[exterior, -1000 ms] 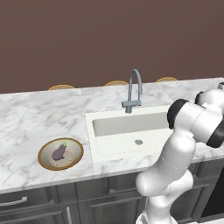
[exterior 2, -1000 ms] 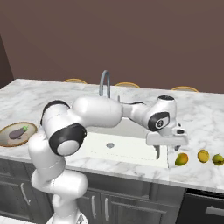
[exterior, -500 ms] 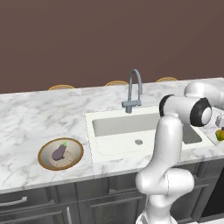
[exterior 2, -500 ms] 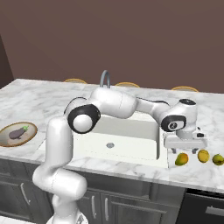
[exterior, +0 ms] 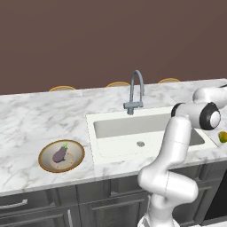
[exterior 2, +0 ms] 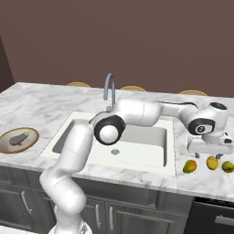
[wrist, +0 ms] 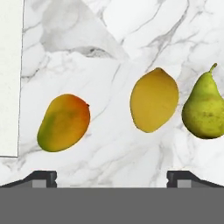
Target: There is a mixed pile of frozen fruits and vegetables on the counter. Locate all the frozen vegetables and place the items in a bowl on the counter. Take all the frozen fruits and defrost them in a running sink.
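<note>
Hand cam: mango (wrist: 64, 123), lemon (wrist: 154, 106), pear (wrist: 204, 108); left base: eggplant (exterior: 60, 154) in bowl (exterior: 46, 151).

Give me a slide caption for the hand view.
Open pincer above mango, lemon and pear on marble counter.

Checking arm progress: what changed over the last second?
The arm swung right, carrying the hand from the sink's right edge to above the three fruits on the counter. It took hold of nothing; jaws open. Eggplant in the bowl and fruits unmoved.
</note>
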